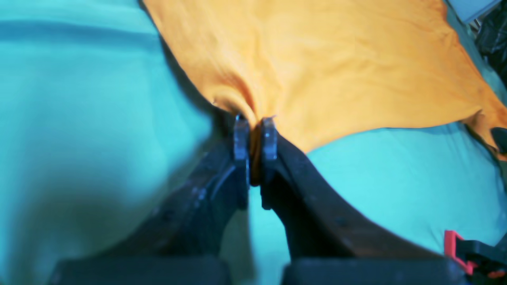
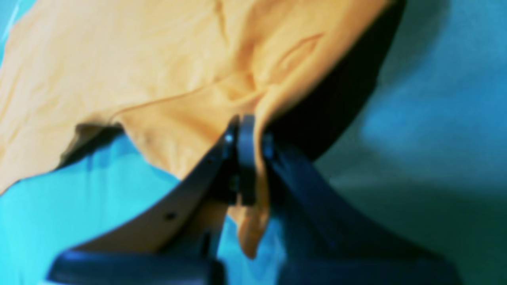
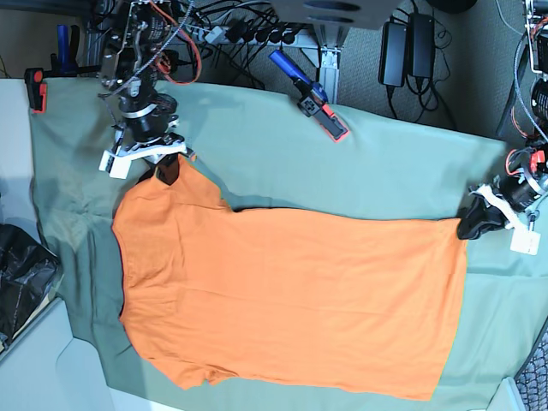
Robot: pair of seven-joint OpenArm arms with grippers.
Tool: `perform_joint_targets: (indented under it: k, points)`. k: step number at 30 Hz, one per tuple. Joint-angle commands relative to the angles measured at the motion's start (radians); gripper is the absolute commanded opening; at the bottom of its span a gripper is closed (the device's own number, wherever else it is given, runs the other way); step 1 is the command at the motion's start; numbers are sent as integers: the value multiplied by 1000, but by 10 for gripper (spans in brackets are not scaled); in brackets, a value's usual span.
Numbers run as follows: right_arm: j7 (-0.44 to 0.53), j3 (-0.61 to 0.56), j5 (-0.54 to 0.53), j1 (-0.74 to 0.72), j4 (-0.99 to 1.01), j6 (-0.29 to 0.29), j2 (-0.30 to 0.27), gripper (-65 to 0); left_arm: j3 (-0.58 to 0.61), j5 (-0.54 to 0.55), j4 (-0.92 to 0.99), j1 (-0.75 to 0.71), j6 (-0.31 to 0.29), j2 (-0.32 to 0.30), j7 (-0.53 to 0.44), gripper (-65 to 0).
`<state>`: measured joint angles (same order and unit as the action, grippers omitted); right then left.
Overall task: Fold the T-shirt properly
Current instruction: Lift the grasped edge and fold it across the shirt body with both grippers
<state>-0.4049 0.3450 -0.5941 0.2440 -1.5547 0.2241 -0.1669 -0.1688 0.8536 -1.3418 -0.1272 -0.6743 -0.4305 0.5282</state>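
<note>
The T-shirt (image 3: 282,291) is a plain orange shirt of soft, thin knit, spread nearly flat across the middle of the surface, its body running left to right in the base view. The fabric is smooth over most of its span, with fine creases fanning out from the two pinched corners. Its near edge curves unevenly; a short sleeve sticks out at the near left.

The left end effector (image 1: 253,130), at the far right of the shirt in the base view, has its dark metal fingers pressed together on a gathered corner of the T-shirt (image 1: 317,71), with cloth bunched between the flat pads. The right end effector (image 2: 247,138), at the far left corner in the base view, is likewise clamped on a fold of the T-shirt (image 2: 130,67), and a small tail of orange fabric hangs below the fingers. That wrist view is blurred, so finer detail is lost.

Under the shirt lies a large sage-green cloth (image 3: 257,145), matte and slightly rumpled, covering the pale surface (image 3: 13,145). A blue-and-red clamp (image 3: 312,96) grips its far edge, and a red-and-black clamp (image 3: 35,88) sits at the far left. Beyond the far edge, cables and black power bricks (image 3: 408,43) lie on a grey floor.
</note>
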Motion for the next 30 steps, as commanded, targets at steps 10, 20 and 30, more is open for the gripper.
perform_joint_targets:
  k: [10,20,30]
  points:
    - [3,29,-20,157,-126,46,-102,-650,-28,153,-32,-103,-24,-100,82,-650]
    - [0,93,-72,303,-221,69,-101,-650,-178,254,-251,-323,-24,-99,134,-650]
    - [-17,100,-64,235,-282,70,-101,-650,-177,239,-265,-288,-24,-55,119,-650]
